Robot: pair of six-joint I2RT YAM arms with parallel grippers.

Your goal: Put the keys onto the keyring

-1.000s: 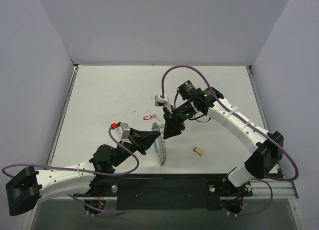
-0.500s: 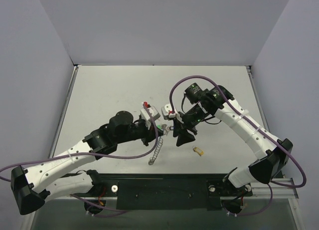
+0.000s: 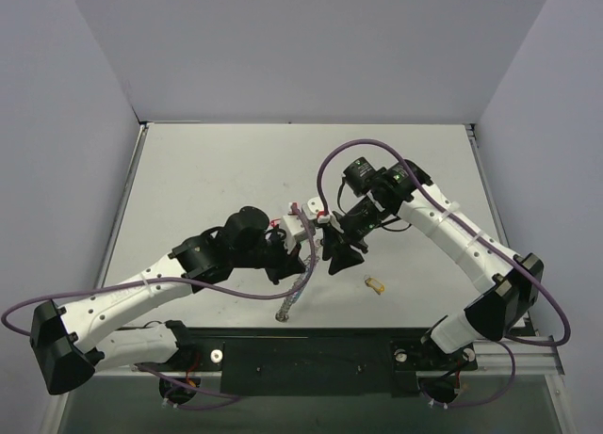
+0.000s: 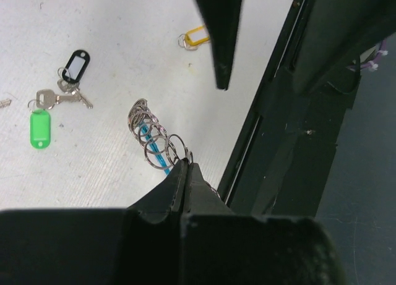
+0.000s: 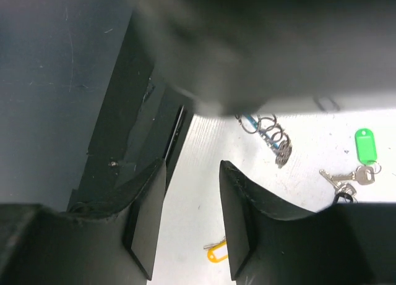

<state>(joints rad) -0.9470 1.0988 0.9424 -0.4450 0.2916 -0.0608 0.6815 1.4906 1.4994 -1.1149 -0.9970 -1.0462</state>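
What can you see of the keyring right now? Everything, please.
The keyring is a long string of silvery wire coils with a blue plastic piece running through it. It is pinched partway along between the shut left fingers; the rest trails away as a loose chain over the white table. Nothing else looks threaded on it. Whether its far end touches the table, I cannot tell.

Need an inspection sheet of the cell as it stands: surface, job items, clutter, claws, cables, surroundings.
Surface: white table, faint specks.
Job's things: keyring gripped partway along; green-tag key and black-tag key lying together; yellow-tag key apart; red-tag key partly seen behind the left claw.
Clutter: nothing seen.
Claws: left claw shut on keyring; right claw open, empty.
Cables: purple cable looped on each arm.
Surroundings: pale walls; black rail at near edge.
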